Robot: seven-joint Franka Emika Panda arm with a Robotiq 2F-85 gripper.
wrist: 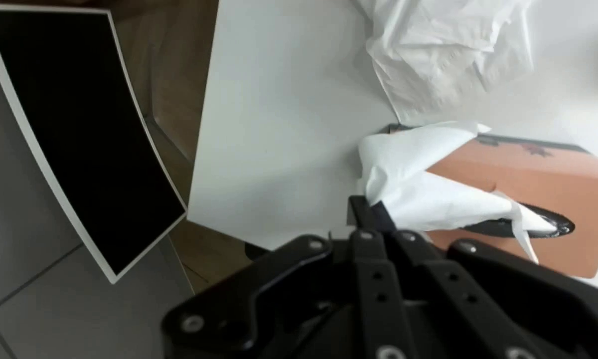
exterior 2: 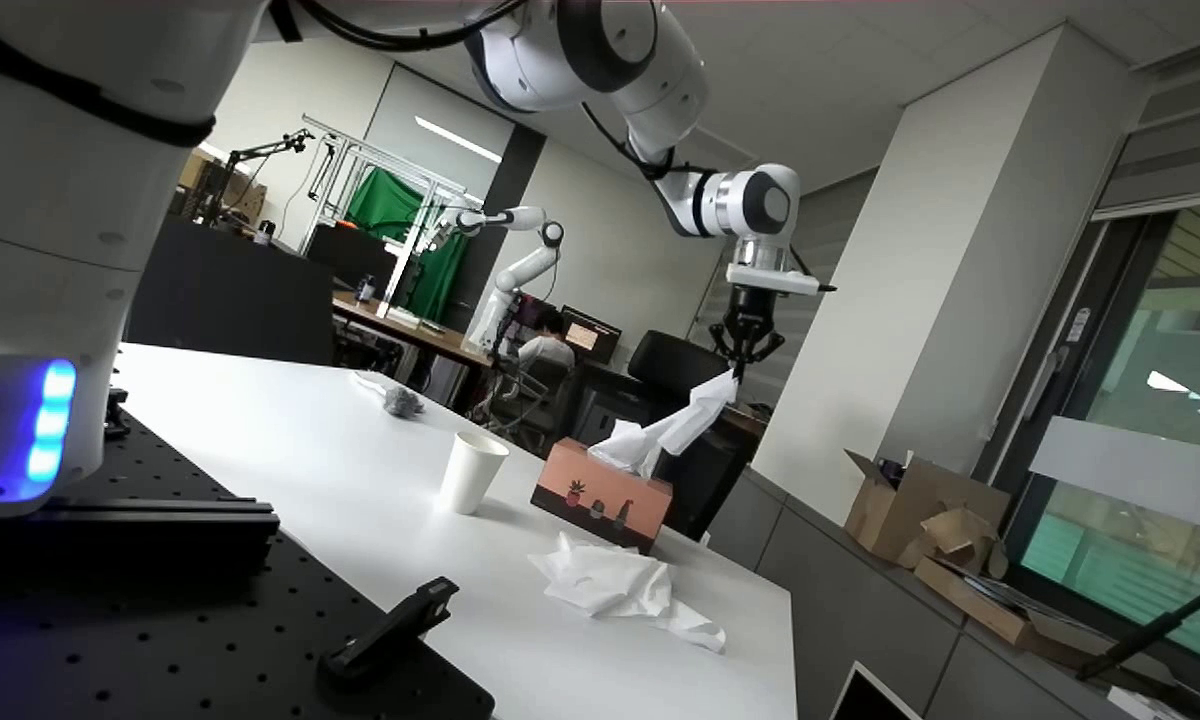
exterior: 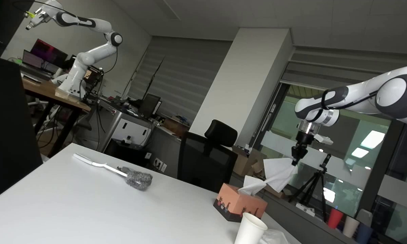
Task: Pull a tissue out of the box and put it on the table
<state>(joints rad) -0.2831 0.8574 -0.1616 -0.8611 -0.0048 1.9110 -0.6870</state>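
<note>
The orange tissue box (exterior: 235, 200) with a dark lower band stands near the table edge; it also shows in an exterior view (exterior 2: 600, 490) and in the wrist view (wrist: 553, 174). My gripper (exterior: 294, 163), also in an exterior view (exterior 2: 739, 372) and the wrist view (wrist: 373, 212), is above and to the side of the box, shut on a white tissue (exterior: 279, 174). The tissue, also in an exterior view (exterior 2: 695, 415) and the wrist view (wrist: 443, 199), stretches from the fingertips down to the box slot. I cannot tell whether it is one sheet or two.
A crumpled white tissue (exterior 2: 610, 585) lies on the white table (exterior 2: 410, 480) beside the box; it shows in the wrist view (wrist: 448, 55). A white paper cup (exterior: 251, 228) stands close to the box. A grey-headed brush (exterior: 139, 179) lies farther away. A black chair (exterior: 207, 162) stands behind.
</note>
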